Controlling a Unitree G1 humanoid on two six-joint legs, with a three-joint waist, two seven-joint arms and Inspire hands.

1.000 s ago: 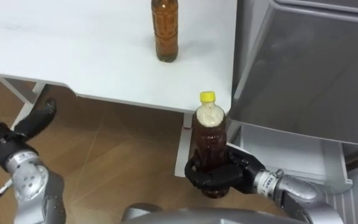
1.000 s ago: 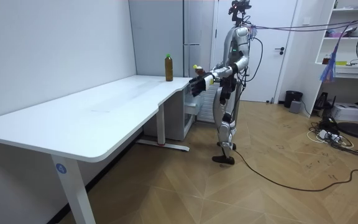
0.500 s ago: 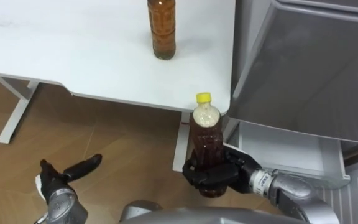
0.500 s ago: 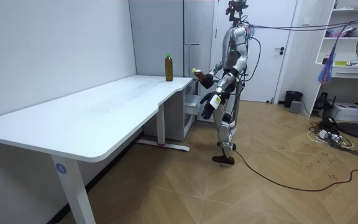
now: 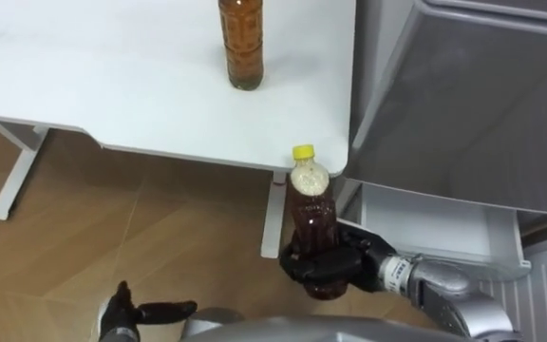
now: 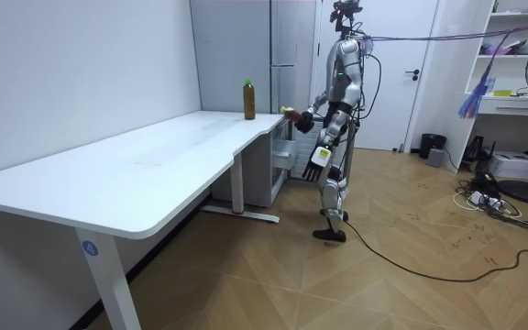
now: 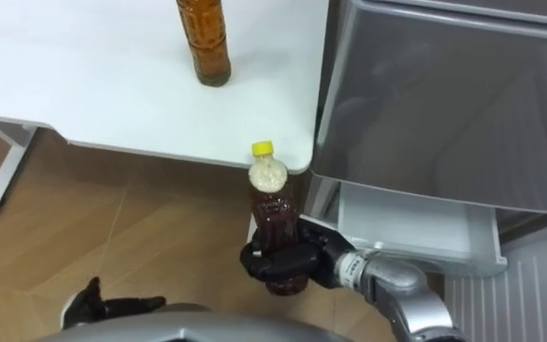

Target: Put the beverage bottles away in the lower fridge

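Left hand [image 5: 145, 312] has dropped since half second ago, now low by thigh, fingers apart and straight, holding nothing. Right hand [image 5: 326, 269] still clamped: fingers curled round lower part of yellow-capped bottle [image 5: 311, 204], tilted toward the table, brown drink inside. Just right of these fingers, open fridge drawer [image 5: 435, 228]. Beyond fingers, bench [image 5: 112, 85] edge; second bottle [image 5: 240, 43] stands on it, well apart.

Smooth matt white on the table top [image 5: 112, 85]. Dull grey metal sheen on the fridge door [image 5: 473, 104] at right, white plastic on the drawer [image 5: 435, 223] beneath. Wood-grain floor [image 5: 160, 228], faintly glossy. Clear glossy plastic on the near bottle [image 5: 311, 214], yellow plastic cap [image 5: 303, 152]; matt black right hand [image 5: 335, 268].
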